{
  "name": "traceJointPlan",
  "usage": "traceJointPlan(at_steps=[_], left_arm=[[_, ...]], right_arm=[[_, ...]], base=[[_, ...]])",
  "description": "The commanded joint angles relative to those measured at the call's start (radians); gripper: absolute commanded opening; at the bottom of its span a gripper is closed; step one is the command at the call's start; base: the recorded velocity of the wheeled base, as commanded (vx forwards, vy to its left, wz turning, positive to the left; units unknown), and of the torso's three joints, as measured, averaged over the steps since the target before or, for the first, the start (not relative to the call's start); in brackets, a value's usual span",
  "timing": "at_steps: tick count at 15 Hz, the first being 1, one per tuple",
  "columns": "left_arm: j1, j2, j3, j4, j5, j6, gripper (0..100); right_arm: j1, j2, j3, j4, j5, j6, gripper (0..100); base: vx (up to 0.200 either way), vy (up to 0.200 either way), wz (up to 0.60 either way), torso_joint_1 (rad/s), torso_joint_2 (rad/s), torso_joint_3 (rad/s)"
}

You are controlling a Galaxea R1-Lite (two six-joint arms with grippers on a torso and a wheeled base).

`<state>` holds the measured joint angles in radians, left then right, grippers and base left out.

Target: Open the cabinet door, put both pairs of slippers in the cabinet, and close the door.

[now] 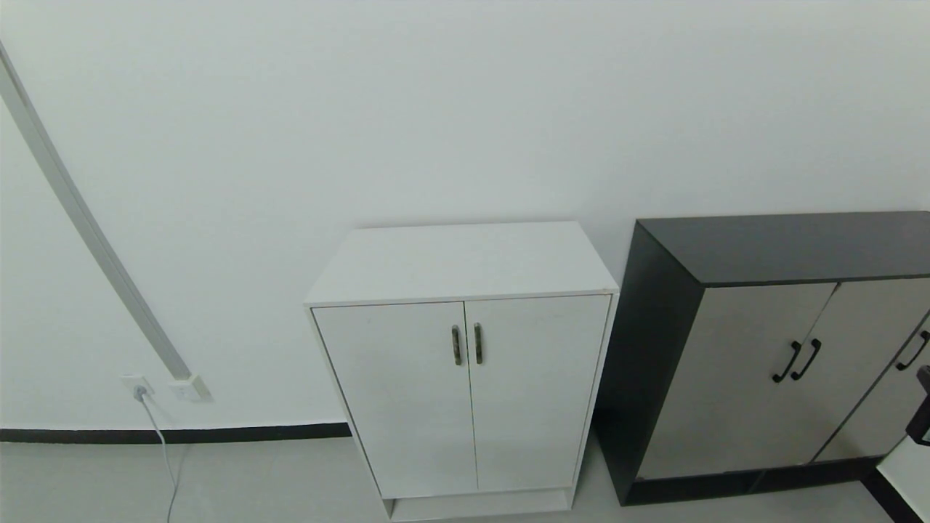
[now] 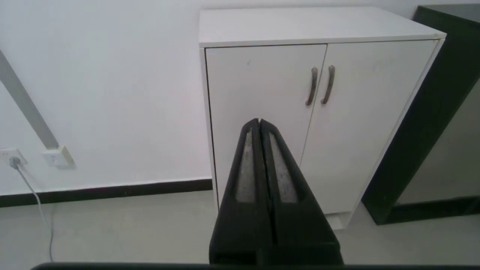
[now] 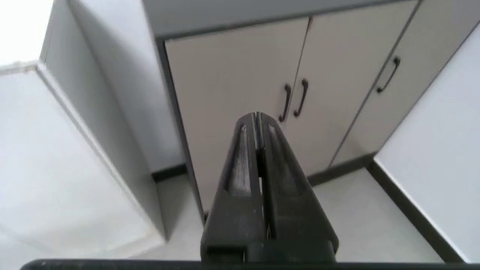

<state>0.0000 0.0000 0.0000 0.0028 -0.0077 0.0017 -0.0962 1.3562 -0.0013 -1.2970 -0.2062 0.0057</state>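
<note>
The boxy white cabinet [image 1: 465, 263] sits bottom middle of the head view, its smooth flat doors [image 1: 402, 396] shut. The left tool [image 2: 259, 126] and the right tool [image 3: 257, 120] are both pinched together, empty.

White wall [image 1: 465, 109], black skirting [image 1: 174, 434], grey floor [image 1: 254, 479]. Slanting cable duct [image 1: 89, 225] ends at wall sockets [image 1: 136, 385]. Black cupboard [image 1: 654, 349], grey doors, against the wall.
</note>
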Motion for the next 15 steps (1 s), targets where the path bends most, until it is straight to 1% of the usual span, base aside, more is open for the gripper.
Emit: traceJointPlan(at_steps=[1,2,3,5,9,10,11,15], left_arm=[[0.0,0.0,0.0,0.0,0.0,0.0,0],[0.0,0.0,0.0,0.0,0.0,0.0,0],[0.0,0.0,0.0,0.0,0.0,0.0,0],[0.0,0.0,0.0,0.0,0.0,0.0,0],[0.0,0.002,0.0,-0.001,0.0,0.0,0],[0.0,0.0,0.0,0.0,0.0,0.0,0],[0.0,0.0,0.0,-0.001,0.0,0.0,0],[0.0,0.002,0.0,0.0,0.0,0.0,0]], right_arm=[[-0.007,-0.15,0.001,0.108,0.014,0.0,0],[-0.008,-0.192,0.001,0.156,0.033,0.002,0],[-0.01,-0.267,0.001,0.24,0.051,0.002,0],[-0.011,-0.373,0.0,0.364,0.057,0.003,0],[-0.011,-0.608,-0.005,0.634,0.12,0.003,0],[-0.011,-0.644,-0.008,0.679,0.128,0.003,0],[-0.011,-0.727,-0.009,0.779,0.148,0.003,0],[-0.007,-0.919,-0.013,0.993,0.199,0.003,0]], base=[[0.0,0.0,0.0,0.0,0.0,0.0],[0.0,0.0,0.0,0.0,0.0,0.0],[0.0,0.0,0.0,0.0,0.0,0.0],[0.0,0.0,0.0,0.0,0.0,0.0],[0.0,0.0,0.0,0.0,0.0,0.0],[0.0,0.0,0.0,0.0,0.0,0.0],[0.0,0.0,0.0,0.0,0.0,0.0],[0.0,0.0,0.0,0.0,0.0,0.0]])
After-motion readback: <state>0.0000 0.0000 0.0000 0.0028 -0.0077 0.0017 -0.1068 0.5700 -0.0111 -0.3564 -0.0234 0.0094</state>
